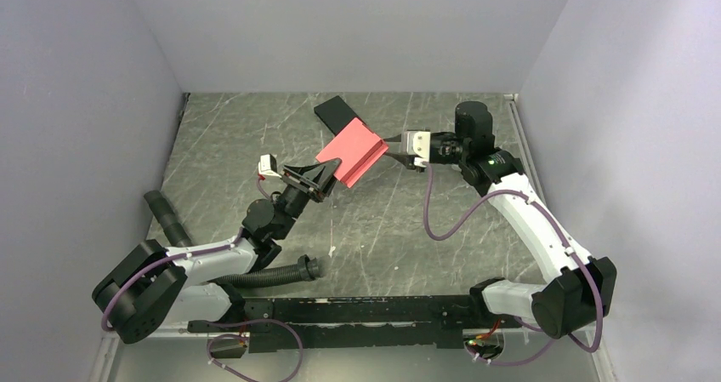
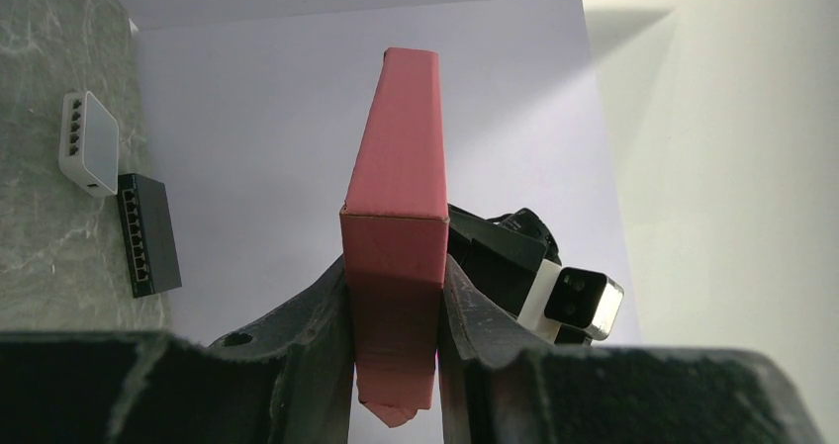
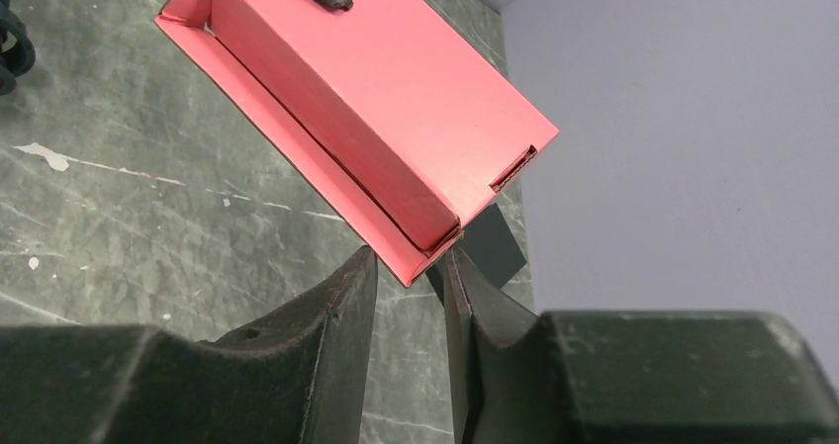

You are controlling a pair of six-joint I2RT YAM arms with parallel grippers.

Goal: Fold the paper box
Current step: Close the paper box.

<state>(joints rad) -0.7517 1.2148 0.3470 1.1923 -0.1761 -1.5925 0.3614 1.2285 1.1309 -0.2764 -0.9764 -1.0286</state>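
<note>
Bench (image 1: 400, 237): grey, marble-veined, scuffed white.
Left end effector (image 1: 319, 176): black fingers pinching the paper box's near end.
Paper box (image 1: 353, 151): smooth pinkish-red card, flat rectangular, lifted mid-bench, long flap loose.
Right end effector (image 1: 393, 146): fingers narrowly apart around flap corner; grip unclear.
Black box (image 1: 336, 111): flat, matte, just behind.

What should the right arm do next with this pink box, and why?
Probably close the right gripper on the corner of the long flap. The left gripper is clamped on the other end of the box. The flap sticks out flat along the box's side, and the fingers straddle its corner with a gap, so they seem not to grip it yet.
</note>
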